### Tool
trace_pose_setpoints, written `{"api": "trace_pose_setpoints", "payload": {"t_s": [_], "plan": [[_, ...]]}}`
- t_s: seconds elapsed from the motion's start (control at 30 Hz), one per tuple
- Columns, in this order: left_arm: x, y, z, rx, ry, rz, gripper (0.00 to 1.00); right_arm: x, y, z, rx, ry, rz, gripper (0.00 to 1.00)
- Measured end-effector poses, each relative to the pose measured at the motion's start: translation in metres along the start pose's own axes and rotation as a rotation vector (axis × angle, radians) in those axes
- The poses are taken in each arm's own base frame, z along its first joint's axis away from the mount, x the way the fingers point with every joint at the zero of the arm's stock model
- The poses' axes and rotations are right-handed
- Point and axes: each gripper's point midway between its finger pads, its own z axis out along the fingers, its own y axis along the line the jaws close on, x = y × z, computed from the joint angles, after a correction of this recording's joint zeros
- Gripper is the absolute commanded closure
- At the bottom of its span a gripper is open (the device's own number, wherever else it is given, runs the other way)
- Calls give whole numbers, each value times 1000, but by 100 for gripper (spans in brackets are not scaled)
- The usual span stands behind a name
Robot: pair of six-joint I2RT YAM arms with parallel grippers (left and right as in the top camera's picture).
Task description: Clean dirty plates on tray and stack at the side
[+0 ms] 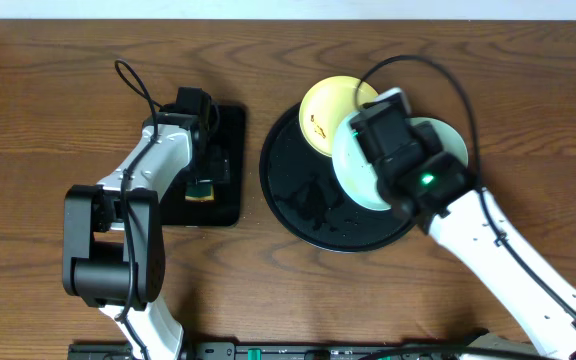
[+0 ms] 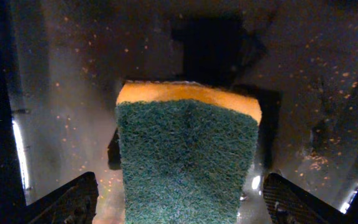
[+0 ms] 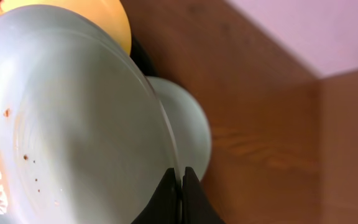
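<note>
My right gripper (image 3: pixel 180 177) is shut on the rim of a pale mint-blue plate (image 3: pixel 73 124) and holds it tilted over the right part of the round black tray (image 1: pixel 298 205). The plate (image 1: pixel 353 175) has small brown specks. A second mint-blue plate (image 3: pixel 188 134) lies behind it, at the tray's right edge (image 1: pixel 446 135). The pale yellow plate (image 1: pixel 326 108), with dark smudges, rests on the tray's far rim. My left gripper (image 2: pixel 179 208) is open, its fingers on either side of a green and yellow sponge (image 2: pixel 188 162) without touching it.
The sponge (image 1: pixel 201 190) lies on a small rectangular black tray (image 1: pixel 230 170) left of the round tray, under my left gripper (image 1: pixel 203 160). The round tray's surface looks wet. A pale wall runs along the table's far edge.
</note>
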Motion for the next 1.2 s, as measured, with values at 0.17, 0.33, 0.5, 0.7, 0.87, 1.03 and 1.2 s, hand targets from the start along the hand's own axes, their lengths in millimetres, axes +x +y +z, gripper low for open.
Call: {"api": "trace_pose_setpoints", "payload": {"t_s": [0.17, 0.33, 0.5, 0.7, 0.87, 1.03, 1.2], "plan": [[0, 0, 0, 0, 0, 0, 15, -16, 10, -21, 73, -81, -94, 99], [0, 0, 0, 0, 1, 0, 14, -15, 15, -19, 78, -75, -78, 99], [0, 0, 0, 0, 1, 0, 14, 0, 30, -4, -95, 2, 67, 99], [0, 0, 0, 0, 1, 0, 14, 23, 39, 18, -356, 162, 316, 99], [0, 0, 0, 0, 1, 0, 14, 46, 60, 39, -491, 225, 443, 99], [0, 0, 0, 0, 1, 0, 14, 76, 94, 55, -567, 248, 464, 99], [0, 0, 0, 0, 0, 0, 7, 94, 110, 64, -597, 250, 475, 99]]}}
